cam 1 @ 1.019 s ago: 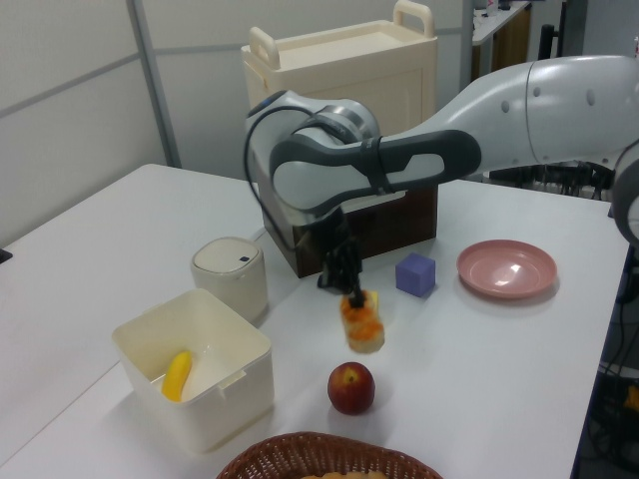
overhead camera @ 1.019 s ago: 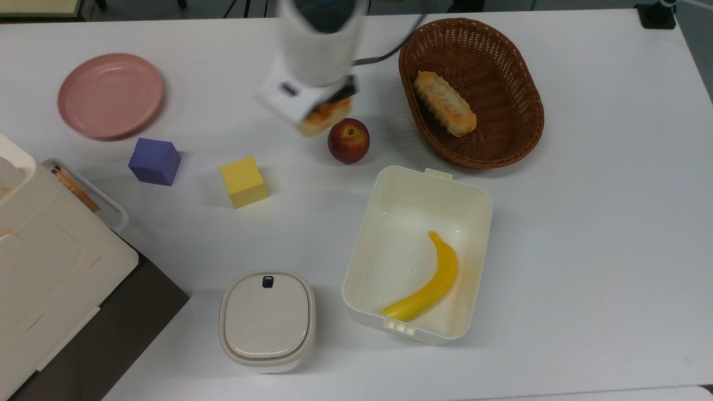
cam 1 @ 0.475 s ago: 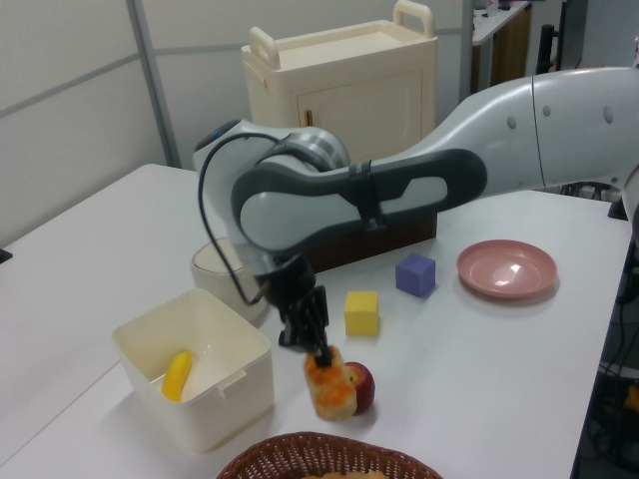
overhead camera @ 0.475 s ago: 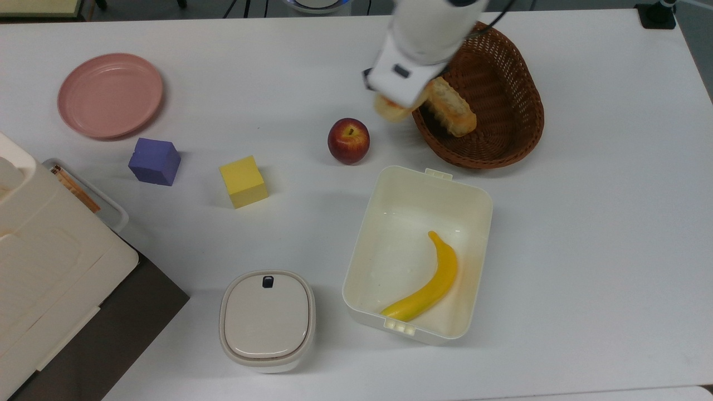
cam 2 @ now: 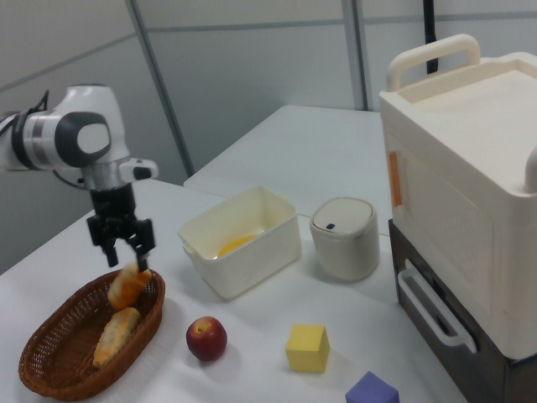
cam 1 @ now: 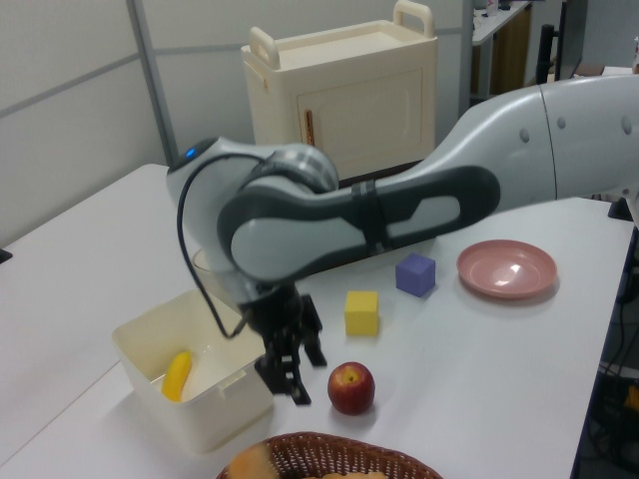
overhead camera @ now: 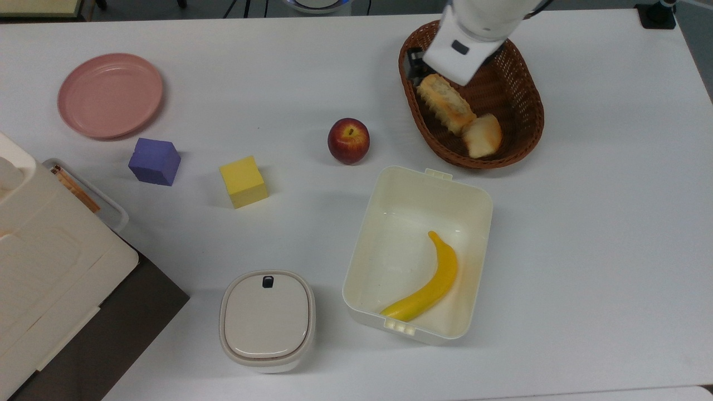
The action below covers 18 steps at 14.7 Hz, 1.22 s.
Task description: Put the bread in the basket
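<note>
The bread [overhead camera: 482, 135], a short orange-brown roll, lies inside the dark wicker basket [overhead camera: 521, 78] at its near end, touching the longer pale loaf [overhead camera: 445, 104]. In the right view the bread [cam 2: 127, 287] shows blurred just under my gripper [cam 2: 126, 252], over the basket [cam 2: 59, 369] rim. My gripper is open with nothing between its fingers and hangs above the basket's far end. The left view shows the gripper [cam 1: 290, 379] above the basket [cam 1: 329, 454], with the bread [cam 1: 252, 464] at the basket's left edge.
A red apple [overhead camera: 348, 140] sits to the top view's left of the basket. In front stands a cream plastic box [overhead camera: 479, 195] holding a banana [overhead camera: 426, 287]. A yellow cube [overhead camera: 243, 181], purple cube [overhead camera: 155, 161], pink plate [overhead camera: 110, 94] and lidded pot [overhead camera: 267, 320] stand further left.
My gripper carried the bread from beside the apple to the top view's right over the basket and opened. The bread dropped into the basket beside the loaf.
</note>
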Available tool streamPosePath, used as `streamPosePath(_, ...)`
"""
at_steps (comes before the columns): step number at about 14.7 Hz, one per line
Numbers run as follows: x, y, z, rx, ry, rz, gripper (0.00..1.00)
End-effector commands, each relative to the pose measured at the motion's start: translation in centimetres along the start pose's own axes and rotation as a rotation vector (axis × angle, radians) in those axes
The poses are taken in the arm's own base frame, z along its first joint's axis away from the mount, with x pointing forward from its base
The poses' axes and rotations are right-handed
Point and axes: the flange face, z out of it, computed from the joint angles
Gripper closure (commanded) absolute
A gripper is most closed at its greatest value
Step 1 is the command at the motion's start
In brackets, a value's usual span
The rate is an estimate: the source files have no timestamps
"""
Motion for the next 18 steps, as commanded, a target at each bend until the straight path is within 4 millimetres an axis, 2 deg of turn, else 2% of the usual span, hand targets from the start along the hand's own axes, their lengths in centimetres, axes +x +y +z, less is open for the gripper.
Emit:
streamPosePath(1,-1.2,7.3,-3.0,0.007,0.041,0.025,0.0)
streamPosePath(3,-1.8,11.7,-3.8,0.0,0.058,0.081,0.0)
streamPosePath(7,-2.9,18.9,-4.5,-0.044,0.079,0.187,0.0)
streamPosePath(11,-3.7,25.2,-4.7,-0.055,0.136,0.17,0.0)
streamPosePath(14,-4.2,28.5,-4.6,-0.054,0.161,0.105,0.0)
streamPosePath(18,-4.1,29.5,-5.0,-0.055,0.211,0.118,0.0)
